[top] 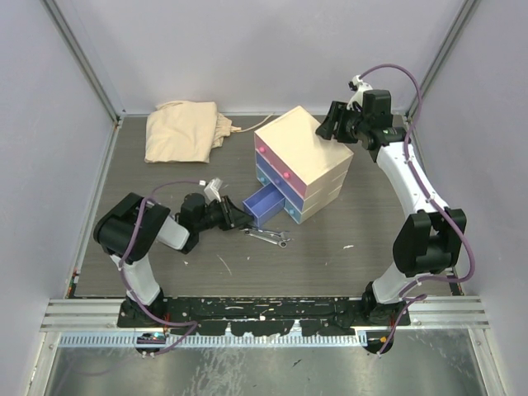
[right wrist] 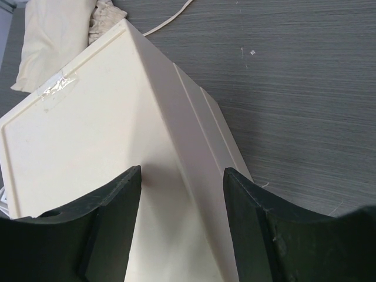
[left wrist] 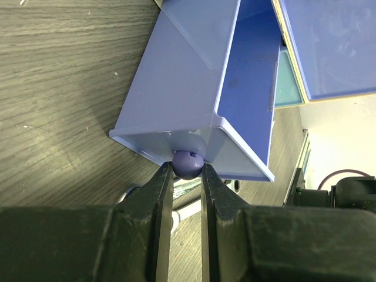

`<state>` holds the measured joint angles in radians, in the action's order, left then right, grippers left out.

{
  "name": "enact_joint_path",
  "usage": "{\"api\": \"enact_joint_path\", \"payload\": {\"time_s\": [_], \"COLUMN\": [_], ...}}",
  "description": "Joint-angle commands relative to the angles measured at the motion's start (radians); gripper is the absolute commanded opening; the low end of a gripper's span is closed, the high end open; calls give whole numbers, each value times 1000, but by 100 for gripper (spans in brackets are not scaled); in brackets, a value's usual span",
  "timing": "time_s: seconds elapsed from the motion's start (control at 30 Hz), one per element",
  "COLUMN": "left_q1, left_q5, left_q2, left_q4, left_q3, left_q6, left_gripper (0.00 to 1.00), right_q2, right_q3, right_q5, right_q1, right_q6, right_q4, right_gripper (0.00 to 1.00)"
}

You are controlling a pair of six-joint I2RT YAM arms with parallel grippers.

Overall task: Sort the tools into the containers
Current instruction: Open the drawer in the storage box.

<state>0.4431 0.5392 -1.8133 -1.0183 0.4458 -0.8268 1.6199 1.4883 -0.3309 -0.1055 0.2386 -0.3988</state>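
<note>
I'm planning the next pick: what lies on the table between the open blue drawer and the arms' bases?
In the top view, silver spanners lie just in front of the blue drawer; the table beyond them is bare.

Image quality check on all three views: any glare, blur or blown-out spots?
Top external: even, diffuse light, sharp throughout. Left wrist: knob crisp, left fingers dark, white patch at right nearly blown out. Right wrist: glare on the tape on the chest, right fingers nearly black.
</note>
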Motion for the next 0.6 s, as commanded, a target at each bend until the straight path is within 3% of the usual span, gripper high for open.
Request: {"api": "enact_joint_path", "payload": {"time_s": [0.0, 0.1, 0.27, 0.57], "left_q1": [-12, -12, -11, -12], "left_q5": [27, 29, 34, 29], "left_q2": [37, 42, 42, 41], "left_q4": [35, 36, 39, 55], "left_q3": [-43, -48, -34, -26], "left_q6": [47, 51, 48, 49], "left_gripper": [18, 18, 17, 17], "right_q2": [-65, -97, -212, -197], "right_q3": [-9, -12, -31, 44], "right_q5": [26, 76, 313, 495], "right_q1": [-5, -5, -59, -429], "right_q6": [-9, -18, -78, -347], "right_q4": [6, 4, 45, -42], "right_gripper": [63, 63, 68, 73]}}
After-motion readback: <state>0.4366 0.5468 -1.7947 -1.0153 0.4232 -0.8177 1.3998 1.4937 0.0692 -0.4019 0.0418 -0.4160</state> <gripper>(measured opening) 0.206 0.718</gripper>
